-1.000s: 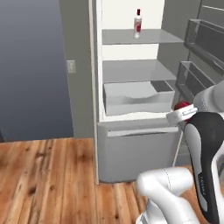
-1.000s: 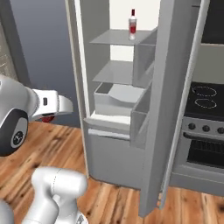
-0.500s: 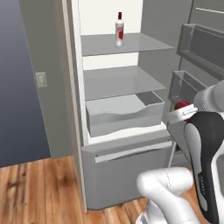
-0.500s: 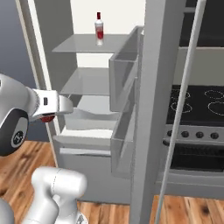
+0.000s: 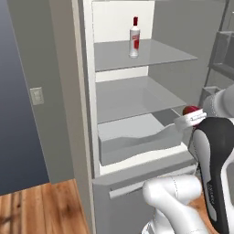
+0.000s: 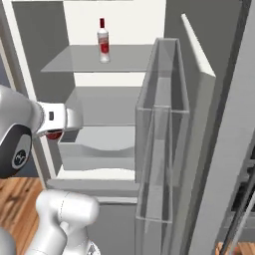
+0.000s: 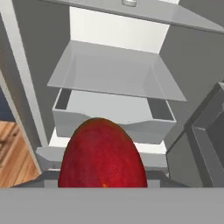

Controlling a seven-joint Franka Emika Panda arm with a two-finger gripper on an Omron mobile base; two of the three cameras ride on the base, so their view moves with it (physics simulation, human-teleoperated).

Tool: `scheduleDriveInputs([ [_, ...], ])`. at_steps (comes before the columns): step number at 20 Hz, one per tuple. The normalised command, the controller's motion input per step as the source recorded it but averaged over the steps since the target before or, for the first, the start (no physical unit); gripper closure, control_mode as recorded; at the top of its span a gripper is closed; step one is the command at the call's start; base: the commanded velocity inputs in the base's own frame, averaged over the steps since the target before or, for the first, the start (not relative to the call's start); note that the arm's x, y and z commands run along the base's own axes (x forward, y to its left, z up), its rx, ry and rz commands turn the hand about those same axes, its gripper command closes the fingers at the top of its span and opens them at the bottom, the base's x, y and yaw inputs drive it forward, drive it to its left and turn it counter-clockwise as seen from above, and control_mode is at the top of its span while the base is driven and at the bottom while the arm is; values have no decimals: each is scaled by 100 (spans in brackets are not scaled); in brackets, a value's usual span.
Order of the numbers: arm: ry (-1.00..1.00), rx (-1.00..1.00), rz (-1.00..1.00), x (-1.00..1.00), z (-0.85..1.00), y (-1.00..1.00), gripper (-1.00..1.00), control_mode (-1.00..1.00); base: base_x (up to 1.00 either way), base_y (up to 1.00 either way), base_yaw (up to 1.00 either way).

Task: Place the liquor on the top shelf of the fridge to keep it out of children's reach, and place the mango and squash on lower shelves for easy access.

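White and dark-jointed, the arm reaches level toward the open fridge (image 5: 87, 114), its gripper (image 5: 191, 114) clasping the mango (image 7: 103, 154), a smooth, egg-shaped red fruit held just in front of the grey box-like drawer (image 5: 137, 139). Above the drawer sits a flat, matte grey lower shelf (image 7: 113, 72), bare. On the top shelf (image 5: 141, 54), near its front edge, the liquor (image 5: 134, 37) stands upright: a slim clear-white bottle with red cap and label. Translucent door bins (image 6: 162, 129) hang at the right.
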Motion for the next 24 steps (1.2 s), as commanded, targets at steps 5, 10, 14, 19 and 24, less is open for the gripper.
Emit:
scheduleDriveInputs([
  [5,0,0,0,0,0,0,100,100,77,25,-2],
  [10,0,0,0,19,-14,0,100,-100,37,0,0],
  [14,-4,0,0,39,-45,-3,100,-100,0,0,0],
  [19,-3,0,0,56,-40,-2,100,-100,0,0,0],
  [24,0,1,0,78,-33,0,100,-100,0,0,0],
])
